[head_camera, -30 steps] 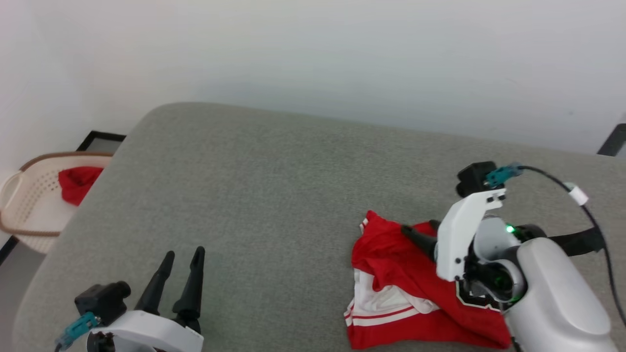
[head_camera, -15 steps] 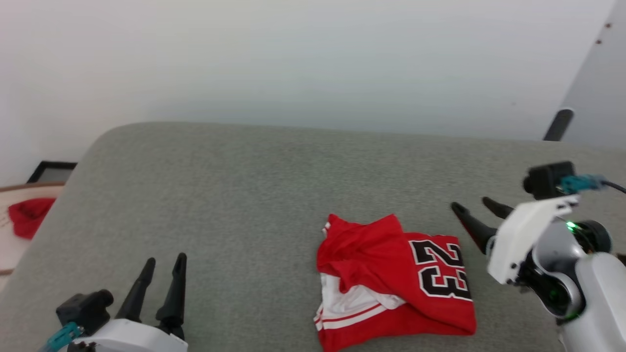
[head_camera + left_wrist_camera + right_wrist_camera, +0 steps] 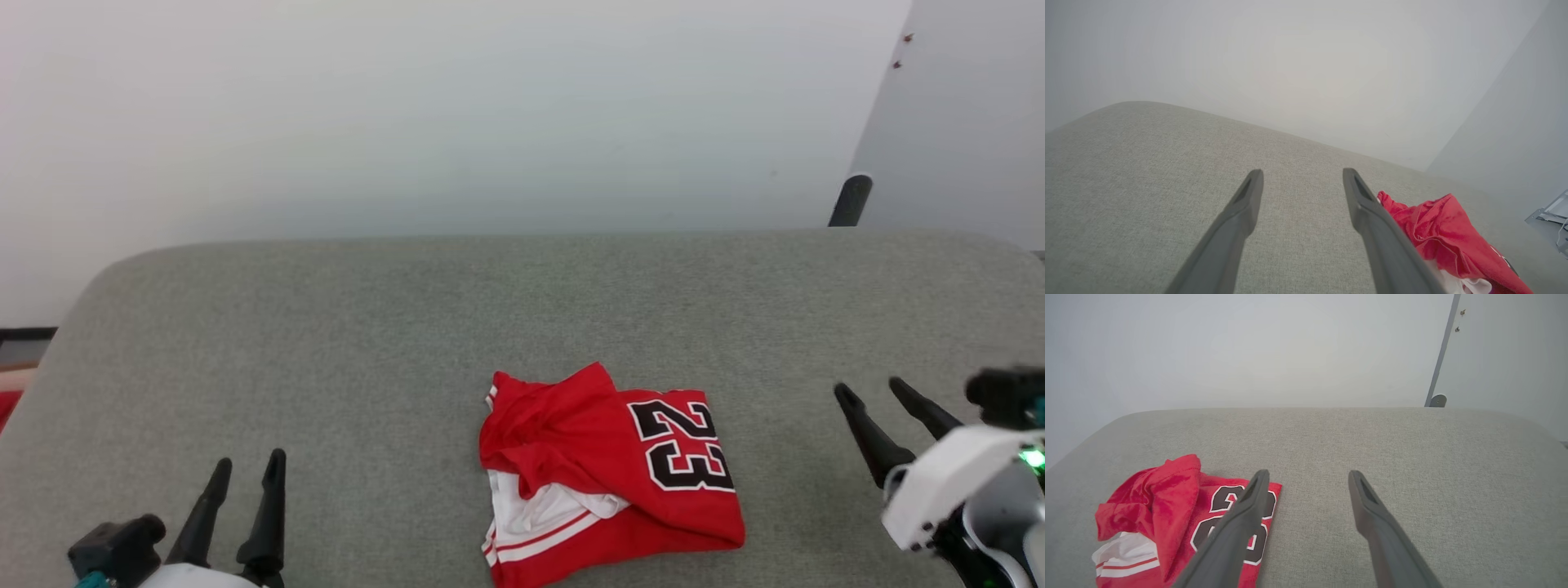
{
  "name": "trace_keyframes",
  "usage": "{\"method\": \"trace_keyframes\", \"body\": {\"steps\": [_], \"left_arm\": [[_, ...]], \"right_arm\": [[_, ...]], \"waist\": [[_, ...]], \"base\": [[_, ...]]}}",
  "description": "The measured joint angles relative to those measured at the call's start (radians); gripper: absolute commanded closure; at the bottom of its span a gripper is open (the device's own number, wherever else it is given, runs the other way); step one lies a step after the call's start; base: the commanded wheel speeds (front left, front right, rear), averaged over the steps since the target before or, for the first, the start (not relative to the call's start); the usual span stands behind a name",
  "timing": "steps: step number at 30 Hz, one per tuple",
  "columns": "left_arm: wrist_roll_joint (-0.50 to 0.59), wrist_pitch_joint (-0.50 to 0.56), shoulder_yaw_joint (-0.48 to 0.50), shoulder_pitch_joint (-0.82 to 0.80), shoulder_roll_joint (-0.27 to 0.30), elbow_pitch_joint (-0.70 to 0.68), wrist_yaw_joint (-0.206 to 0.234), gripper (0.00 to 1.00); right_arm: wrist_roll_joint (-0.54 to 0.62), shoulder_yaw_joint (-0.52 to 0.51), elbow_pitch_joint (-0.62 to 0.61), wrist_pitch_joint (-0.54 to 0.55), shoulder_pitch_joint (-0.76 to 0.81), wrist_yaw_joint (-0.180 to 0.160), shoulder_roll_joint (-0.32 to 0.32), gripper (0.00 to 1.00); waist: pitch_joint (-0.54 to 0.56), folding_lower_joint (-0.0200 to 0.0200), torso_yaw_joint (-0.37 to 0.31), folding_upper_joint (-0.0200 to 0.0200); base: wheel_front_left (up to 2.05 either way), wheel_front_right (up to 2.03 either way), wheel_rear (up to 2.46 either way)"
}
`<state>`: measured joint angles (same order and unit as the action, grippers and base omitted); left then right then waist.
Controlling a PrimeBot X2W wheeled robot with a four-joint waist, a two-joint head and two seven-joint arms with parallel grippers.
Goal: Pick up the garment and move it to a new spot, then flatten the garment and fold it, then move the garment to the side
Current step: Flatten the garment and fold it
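You're seeing the red basketball-jersey shirt with white trim and black 23 [image 3: 604,482] lying roughly folded, lumpy, lower centre on the grey fabric worktop [image 3: 408,327]. Left end effector [image 3: 250,459] and right end effector [image 3: 869,386] are hanging released, empty, apart from it. Probably flattening, folding and the move aside are remaining.

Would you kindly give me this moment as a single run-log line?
garment: roughly folded, lying on worktop | left gripper: open, empty | right gripper: open, empty, apart from garment
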<state>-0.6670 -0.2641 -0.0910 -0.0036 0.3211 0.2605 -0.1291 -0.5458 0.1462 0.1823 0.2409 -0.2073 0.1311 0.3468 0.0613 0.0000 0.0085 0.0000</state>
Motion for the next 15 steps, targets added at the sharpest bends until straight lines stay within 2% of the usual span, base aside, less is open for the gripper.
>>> {"method": "trace_keyframes", "body": {"steps": [15], "left_arm": [[0.033,0.0,0.054,0.045,0.0,-0.026,0.0,0.0]], "right_arm": [[-0.013,-0.117,-0.012,-0.077,0.152,0.0,-0.004,0.0]], "waist": [[0.032,0.0,-0.003,0.0]], "base": [[0.0,0.0,0.0]]}}
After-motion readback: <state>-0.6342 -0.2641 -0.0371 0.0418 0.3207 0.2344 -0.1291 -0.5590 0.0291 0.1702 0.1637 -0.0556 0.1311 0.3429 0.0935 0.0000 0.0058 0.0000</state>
